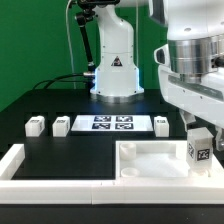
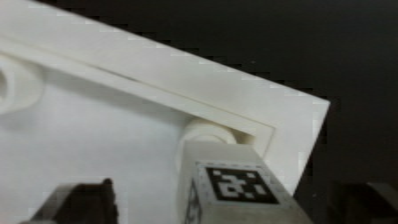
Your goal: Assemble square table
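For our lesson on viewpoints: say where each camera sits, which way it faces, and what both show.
Exterior view: off the arm, across the table, facing the robot's base; arm and pincer show.
Wrist view: on the wrist, aimed at the tabletop corner; pincer fingertips show.
Shared: the tabletop and the tagged leg.

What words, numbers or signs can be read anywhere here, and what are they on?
No words or numbers are readable.
Dark triangular sign on the robot base: too small to read.
Black-and-white square tags on the leg and marker board: patterns, not letters.
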### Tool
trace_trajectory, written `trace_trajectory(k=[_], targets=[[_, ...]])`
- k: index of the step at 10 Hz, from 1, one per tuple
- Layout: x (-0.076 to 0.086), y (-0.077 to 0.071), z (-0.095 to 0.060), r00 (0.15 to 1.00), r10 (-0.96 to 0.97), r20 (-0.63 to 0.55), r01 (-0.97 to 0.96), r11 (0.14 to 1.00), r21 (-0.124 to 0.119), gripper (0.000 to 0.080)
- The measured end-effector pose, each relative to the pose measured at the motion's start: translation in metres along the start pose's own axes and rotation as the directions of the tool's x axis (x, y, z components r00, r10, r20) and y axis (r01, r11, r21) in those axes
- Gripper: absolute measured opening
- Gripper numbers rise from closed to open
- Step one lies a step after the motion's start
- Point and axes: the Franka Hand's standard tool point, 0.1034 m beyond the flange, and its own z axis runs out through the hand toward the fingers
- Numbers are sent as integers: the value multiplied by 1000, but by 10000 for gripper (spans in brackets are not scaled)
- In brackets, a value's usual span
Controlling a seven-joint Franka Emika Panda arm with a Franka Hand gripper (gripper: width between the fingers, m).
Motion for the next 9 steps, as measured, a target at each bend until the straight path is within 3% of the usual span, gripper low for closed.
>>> trace_trajectory(k=[1,5,7,9], targets=[[0,-3,-2,993,-119,-2,119,993,-13,638],[1,-2,0,912,-411,-2,411,912,-9,649],[7,-2,8,768,-641,1,641,768,-13,649],[9,-11,4,640,-768,-12,768,640,-21,649]])
